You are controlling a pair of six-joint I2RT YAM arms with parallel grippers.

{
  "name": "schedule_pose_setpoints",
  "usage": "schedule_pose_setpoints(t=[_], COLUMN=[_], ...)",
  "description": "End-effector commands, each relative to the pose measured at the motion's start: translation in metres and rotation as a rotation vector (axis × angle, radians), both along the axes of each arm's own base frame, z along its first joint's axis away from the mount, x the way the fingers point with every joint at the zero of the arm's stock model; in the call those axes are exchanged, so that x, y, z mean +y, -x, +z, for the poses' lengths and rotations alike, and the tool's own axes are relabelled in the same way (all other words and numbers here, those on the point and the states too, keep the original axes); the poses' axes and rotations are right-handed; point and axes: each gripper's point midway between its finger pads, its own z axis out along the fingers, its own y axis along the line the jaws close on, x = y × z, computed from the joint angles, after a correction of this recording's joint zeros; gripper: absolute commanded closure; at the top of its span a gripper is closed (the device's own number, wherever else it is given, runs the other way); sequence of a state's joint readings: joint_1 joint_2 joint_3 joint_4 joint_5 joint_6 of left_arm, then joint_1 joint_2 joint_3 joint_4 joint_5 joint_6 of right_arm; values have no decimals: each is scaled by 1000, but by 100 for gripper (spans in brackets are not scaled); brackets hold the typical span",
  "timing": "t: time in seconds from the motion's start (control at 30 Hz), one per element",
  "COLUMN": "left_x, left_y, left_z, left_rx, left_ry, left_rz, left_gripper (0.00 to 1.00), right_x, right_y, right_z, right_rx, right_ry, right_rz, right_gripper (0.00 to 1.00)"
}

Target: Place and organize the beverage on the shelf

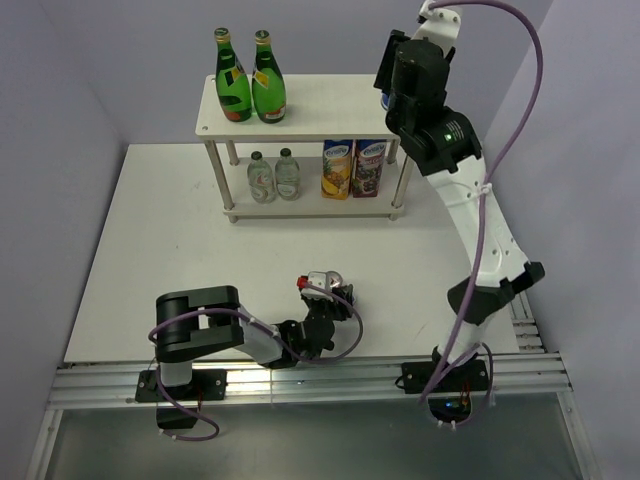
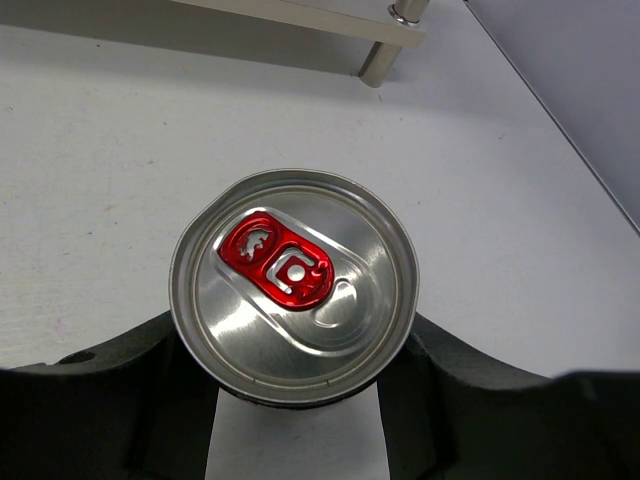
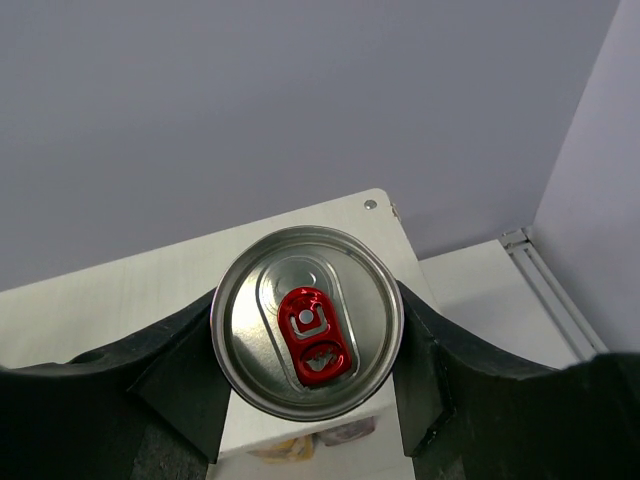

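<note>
Left gripper: the left gripper (image 1: 325,294) is low over the white table (image 1: 150,250), well in front of the shelf, on an arm folded close to its base.
Left gripper state: clamped on a can. In the wrist view the black fingers (image 2: 120,400) press against both sides of the rim.
Near can: the near can (image 2: 293,285) has a silver lid and a red pull tab. We cannot tell whether its base rests on the table.
Right gripper: the right gripper (image 3: 305,362) is raised at the right end of the shelf, on an arm stretched far forward.
Right gripper state: closed around a second can, with a finger (image 3: 470,400) on each flank.
Far can: the far can (image 3: 307,318) has the same silver lid and red tab and sits over the right corner of the top board. From above, only a sliver of its blue side shows. We cannot tell whether it touches the board.
Shelf: the shelf (image 1: 330,105) has two pale boards on slim metal posts and stands at the far side of the table.
Top board: two green glass bottles (image 1: 251,90) with yellow labels stand upright side by side at the left end.
Lower board: two small clear bottles (image 1: 274,176) stand upright next to each other, left of centre.
Lower board, right: two juice cartons (image 1: 353,168) stand side by side, just right of the clear bottles.
</note>
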State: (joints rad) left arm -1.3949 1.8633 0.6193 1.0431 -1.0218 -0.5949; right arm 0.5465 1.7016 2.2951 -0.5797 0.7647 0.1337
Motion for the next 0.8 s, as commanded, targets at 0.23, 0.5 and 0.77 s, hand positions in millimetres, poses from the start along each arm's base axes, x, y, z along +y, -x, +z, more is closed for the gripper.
schedule_pose_setpoints(t=[0.23,0.5,0.77], left_x=[22,20,16], left_y=[22,23,25], left_z=[-80,-84,-84], left_rx=[80,76,72], left_ry=[-304,-322,-336], left_rz=[-115,-115,-119], left_gripper=[100,100,100], right_x=[3,0,1], right_y=[-40,-57,-61], right_z=[-14,-40,-53], right_rx=[26,73,95], right_ry=[26,47,51], right_rz=[13,-7,-16], right_gripper=[100,86,2])
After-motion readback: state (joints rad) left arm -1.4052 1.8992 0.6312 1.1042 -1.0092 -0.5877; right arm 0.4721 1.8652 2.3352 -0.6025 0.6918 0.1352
